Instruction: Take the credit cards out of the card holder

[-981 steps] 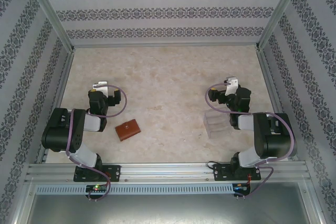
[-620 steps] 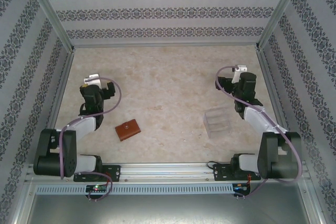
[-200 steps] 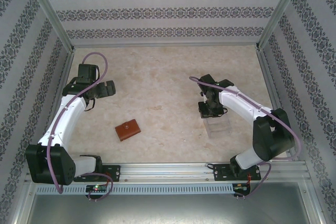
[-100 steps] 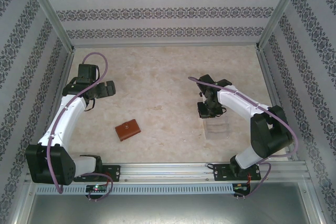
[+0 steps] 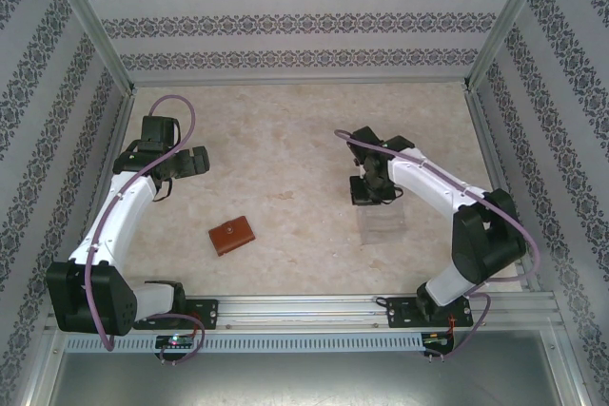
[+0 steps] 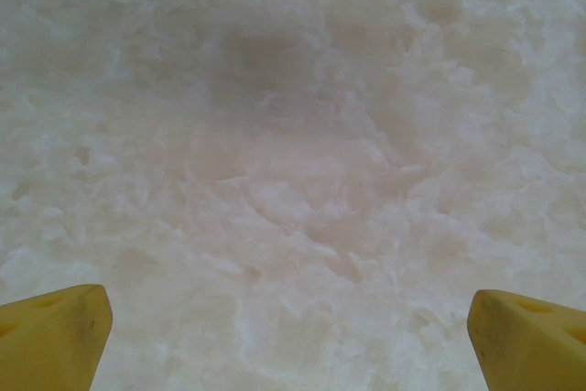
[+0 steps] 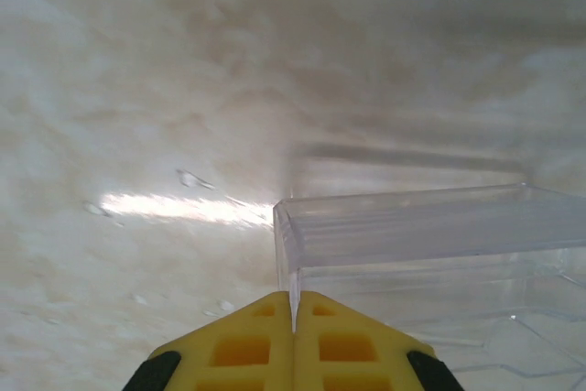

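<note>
I see marbled table (image 5: 285, 130), patterned walls (image 5: 304, 21); one card holder (image 5: 232, 235) at seven o'clock; one clear box (image 5: 383, 223) at four, right gripper (image 7: 293, 304) clamping its wall; left gripper (image 6: 291, 318) agape.

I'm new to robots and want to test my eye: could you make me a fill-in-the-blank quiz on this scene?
1. Of the left gripper and the right gripper, the one pinching a wall of the clear box is the ___.
2. The left gripper's jaws stand wide ___.
3. The card holder lying on the table is coloured ___.
Missing words: right; open; brown.
</note>
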